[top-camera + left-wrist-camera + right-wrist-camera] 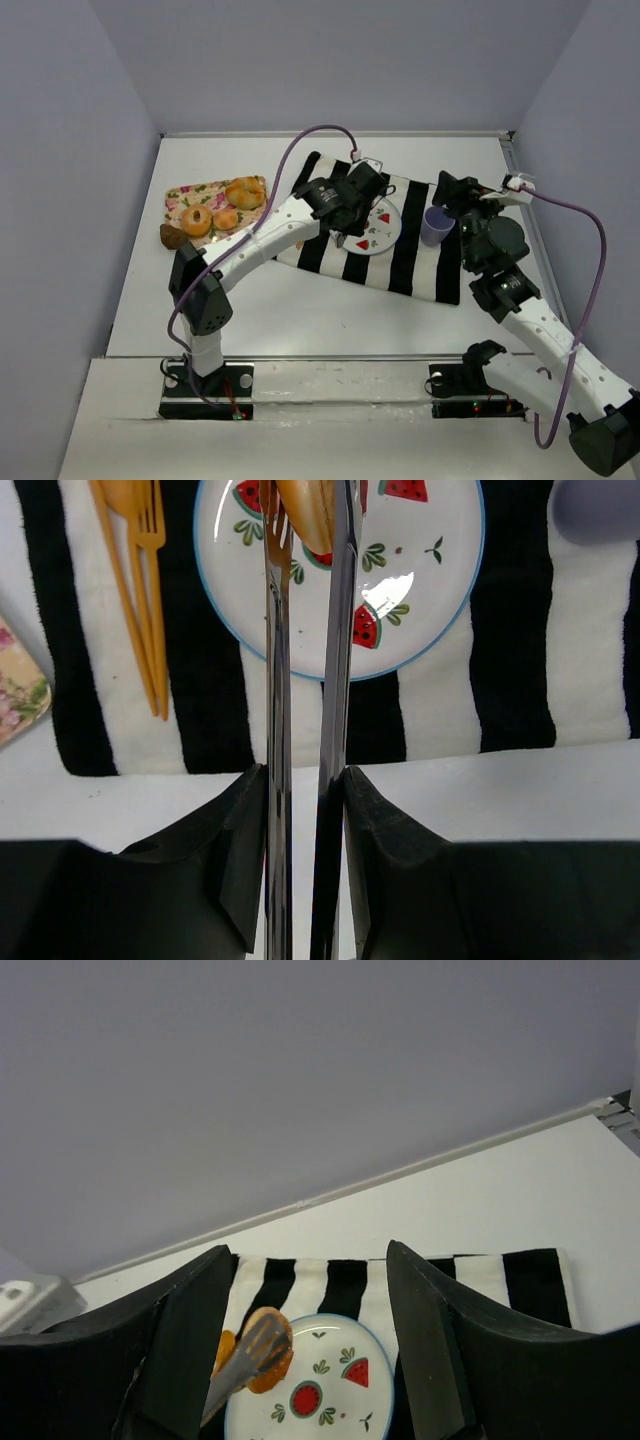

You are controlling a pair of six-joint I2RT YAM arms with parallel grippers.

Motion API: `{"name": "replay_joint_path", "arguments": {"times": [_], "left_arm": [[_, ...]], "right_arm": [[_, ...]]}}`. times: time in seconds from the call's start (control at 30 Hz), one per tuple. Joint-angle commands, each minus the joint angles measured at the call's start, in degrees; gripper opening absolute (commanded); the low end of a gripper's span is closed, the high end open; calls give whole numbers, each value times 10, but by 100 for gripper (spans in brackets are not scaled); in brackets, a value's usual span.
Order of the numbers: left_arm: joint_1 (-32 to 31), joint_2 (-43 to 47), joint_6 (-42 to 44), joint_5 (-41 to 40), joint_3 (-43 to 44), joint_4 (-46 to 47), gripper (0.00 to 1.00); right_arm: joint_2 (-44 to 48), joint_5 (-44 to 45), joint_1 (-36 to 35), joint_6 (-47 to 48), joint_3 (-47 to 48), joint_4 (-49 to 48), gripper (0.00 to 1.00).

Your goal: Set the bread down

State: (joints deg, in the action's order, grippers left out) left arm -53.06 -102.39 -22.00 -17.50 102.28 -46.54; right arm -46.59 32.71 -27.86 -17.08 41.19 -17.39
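My left gripper (303, 780) is shut on a pair of metal tongs (278, 680), its black fingers pressing both blades. The tong tips pinch the bread (305, 515), a small golden-brown roll, over the left part of the white watermelon-print plate (430, 590). From the right wrist the bread (270, 1365) shows in the tongs (240, 1370) at the left rim of the plate (330, 1405). In the top view my left gripper (348, 212) hovers at the plate (388, 232), hiding the bread. My right gripper (452, 192) stands open and empty behind the purple cup (436, 225).
The plate lies on a black-and-white striped cloth (420, 265). Orange plastic cutlery (145, 590) rests on the cloth left of the plate. A floral board (180, 195) at the left carries a ring-shaped bread (196, 219), a knotted bread (245, 191) and a small roll (226, 218).
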Motion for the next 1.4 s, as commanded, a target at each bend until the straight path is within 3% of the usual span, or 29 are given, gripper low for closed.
{"name": "replay_joint_path", "arguments": {"times": [0.0,0.17,0.33,0.57,0.67,1.0,1.23,1.37], "left_arm": [[-6,-30,28,20,26,45,28],[-10,-65,32,4,26,45,34],[-12,-66,44,16,23,59,55],[-13,-41,43,15,10,62,62],[-14,-28,37,5,5,61,61],[-13,48,-4,-68,-26,28,40],[-14,119,-64,-126,-98,-8,40],[-13,165,-139,-149,-178,-28,40]], "right_arm": [[22,39,-5,20,-6,-28,69],[21,45,-5,26,-4,-26,69],[13,46,-5,27,-1,-23,69],[18,47,-5,28,-1,-21,69],[19,46,-5,28,-1,-21,69],[26,40,-5,22,-3,-20,69],[26,40,-5,22,-4,-19,69],[21,39,-5,21,-3,-19,69]]}}
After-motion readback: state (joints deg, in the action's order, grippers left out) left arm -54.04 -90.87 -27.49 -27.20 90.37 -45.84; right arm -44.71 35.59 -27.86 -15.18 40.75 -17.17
